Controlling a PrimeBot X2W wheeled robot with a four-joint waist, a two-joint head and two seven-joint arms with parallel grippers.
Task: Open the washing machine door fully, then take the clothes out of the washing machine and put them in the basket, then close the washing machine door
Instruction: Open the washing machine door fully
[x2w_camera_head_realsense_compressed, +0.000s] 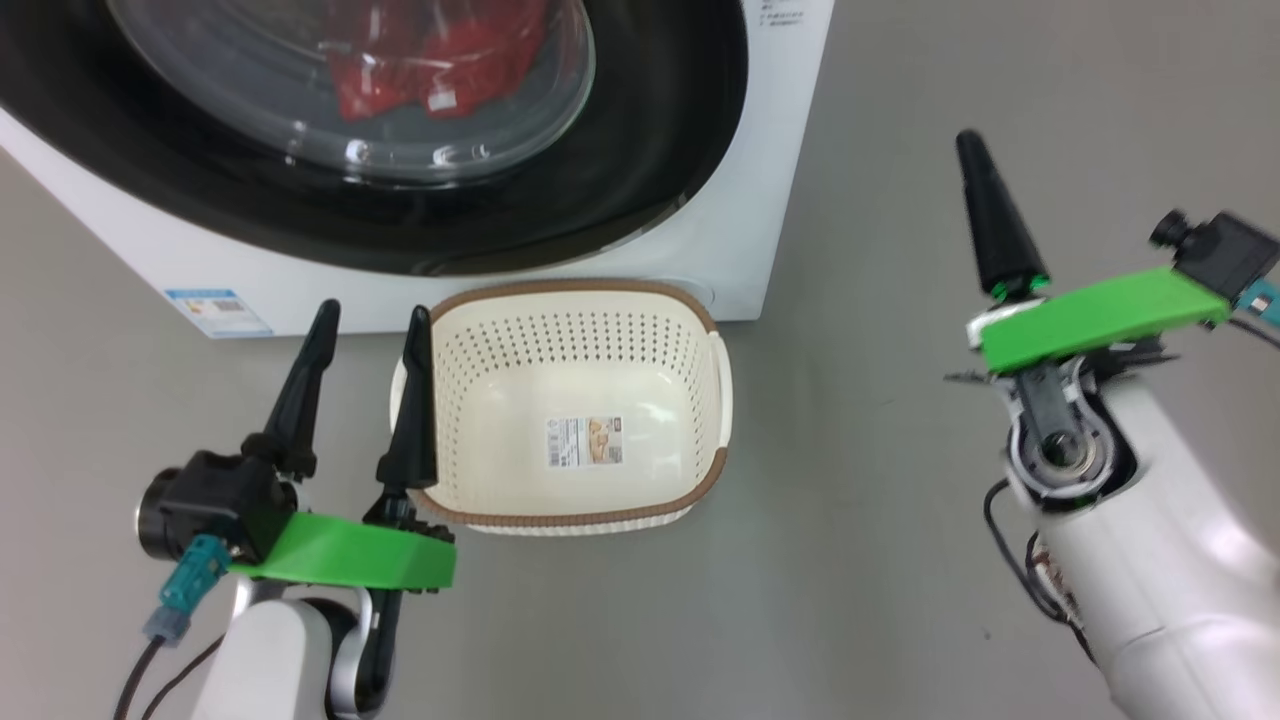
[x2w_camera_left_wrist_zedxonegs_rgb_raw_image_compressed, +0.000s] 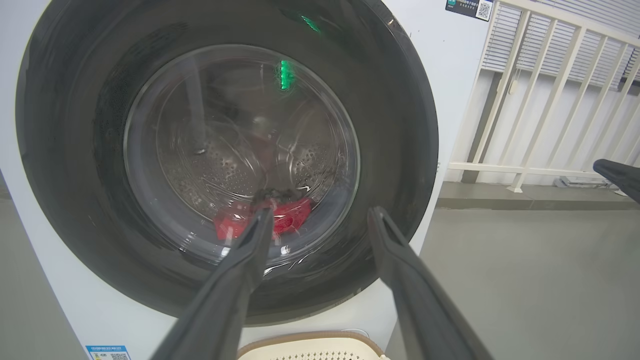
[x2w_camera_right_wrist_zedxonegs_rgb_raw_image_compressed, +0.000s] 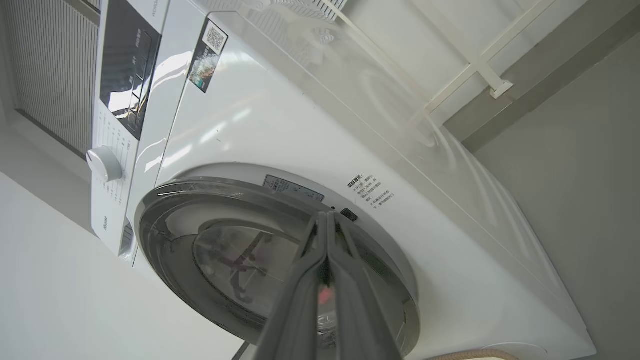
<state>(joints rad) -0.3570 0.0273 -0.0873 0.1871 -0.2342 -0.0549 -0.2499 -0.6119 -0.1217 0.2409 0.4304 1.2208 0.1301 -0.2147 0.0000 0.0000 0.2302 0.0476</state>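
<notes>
Shut round black-rimmed glass door covers red cloth clothes; cream holey plastic basket sits below. Left gripper jaws apart, right gripper jaws together.

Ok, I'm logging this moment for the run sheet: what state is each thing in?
Door: shut on the washer.
Clothes: inside the washer, behind the door.
Basket: upright on the floor, empty.
Left end effector: open, empty.
Right end effector: shut, empty.
</notes>
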